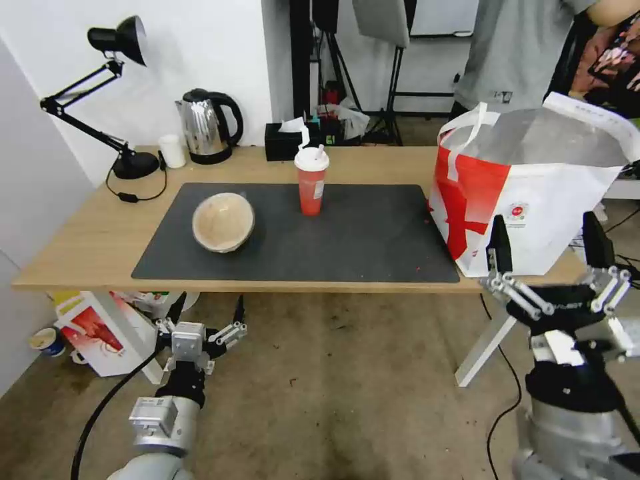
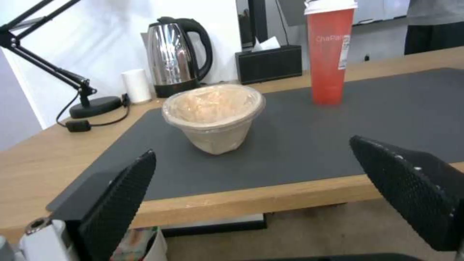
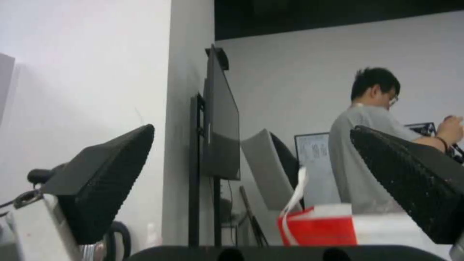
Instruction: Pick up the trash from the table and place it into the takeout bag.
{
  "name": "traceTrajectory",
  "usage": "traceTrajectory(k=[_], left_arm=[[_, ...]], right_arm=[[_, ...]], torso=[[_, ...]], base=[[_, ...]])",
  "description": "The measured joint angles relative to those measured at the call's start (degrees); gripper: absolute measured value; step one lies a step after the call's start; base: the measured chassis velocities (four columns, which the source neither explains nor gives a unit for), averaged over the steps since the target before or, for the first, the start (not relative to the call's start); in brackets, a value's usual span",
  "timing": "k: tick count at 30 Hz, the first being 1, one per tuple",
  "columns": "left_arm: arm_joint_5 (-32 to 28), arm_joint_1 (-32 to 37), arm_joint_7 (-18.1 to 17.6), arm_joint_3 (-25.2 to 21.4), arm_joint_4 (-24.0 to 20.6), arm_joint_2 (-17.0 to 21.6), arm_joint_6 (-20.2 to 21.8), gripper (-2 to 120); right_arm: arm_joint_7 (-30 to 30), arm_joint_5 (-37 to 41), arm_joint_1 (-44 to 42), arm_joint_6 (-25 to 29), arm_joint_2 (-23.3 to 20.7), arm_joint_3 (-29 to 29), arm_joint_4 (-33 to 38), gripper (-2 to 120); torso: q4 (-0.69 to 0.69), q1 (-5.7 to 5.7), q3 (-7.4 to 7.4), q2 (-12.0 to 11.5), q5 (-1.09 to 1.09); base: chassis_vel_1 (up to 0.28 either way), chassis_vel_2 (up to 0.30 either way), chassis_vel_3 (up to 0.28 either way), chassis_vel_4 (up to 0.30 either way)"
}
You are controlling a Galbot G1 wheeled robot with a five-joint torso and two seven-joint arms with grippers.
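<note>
On the table point(image 1: 80, 247), a tan lidded bowl point(image 1: 223, 222) stands upright on the left of the dark mat point(image 1: 360, 240). A red drink cup point(image 1: 311, 180) with a white lid stands upright at mid-mat. The takeout bag point(image 1: 527, 180) stands open at the table's right end. My left gripper point(image 1: 209, 308) hangs open and empty in front of the table's front edge, facing the bowl point(image 2: 212, 116) and the cup point(image 2: 331, 54). My right gripper point(image 1: 547, 243) is open and empty just in front of the bag, whose red-and-white top point(image 3: 338, 228) shows between its fingers point(image 3: 411, 181).
A steel kettle point(image 1: 208, 127), a black tissue box point(image 1: 287, 140), a small white cylinder point(image 1: 173, 151) and a black desk lamp point(image 1: 113, 100) line the table's back edge. A smaller printed bag point(image 1: 100, 330) sits on the floor under the left end. A person stands behind the takeout bag.
</note>
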Motion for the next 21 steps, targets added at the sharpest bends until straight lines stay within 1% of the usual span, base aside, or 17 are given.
traceTrajectory(k=[5,10,17,21], left_arm=[[0.0,0.0,0.0,0.0,0.0,0.0,0.0,100],[0.0,0.0,0.0,0.0,0.0,0.0,0.0,100],[0.0,0.0,0.0,0.0,0.0,0.0,0.0,100],[0.0,0.0,0.0,0.0,0.0,0.0,0.0,100]], right_arm=[[1.5,-3.7,-1.5,2.1,1.5,-2.4,-2.5,100],[1.9,-5.5,-3.1,4.4,2.8,-4.1,-5.3,100],[2.2,-6.4,-4.2,5.9,3.1,-5.8,-7.1,100],[3.4,-7.6,-4.9,7.2,3.1,-7.2,-7.9,100]], torso=[[0.00,0.00,0.00,0.0,-0.01],[0.00,0.00,0.00,0.0,0.00],[0.00,0.00,0.00,0.0,0.00],[0.00,0.00,0.00,0.0,-0.01]], base=[[0.000,0.000,0.000,0.000],[0.000,0.000,0.000,0.000],[0.000,0.000,0.000,0.000],[0.000,0.000,0.000,0.000]])
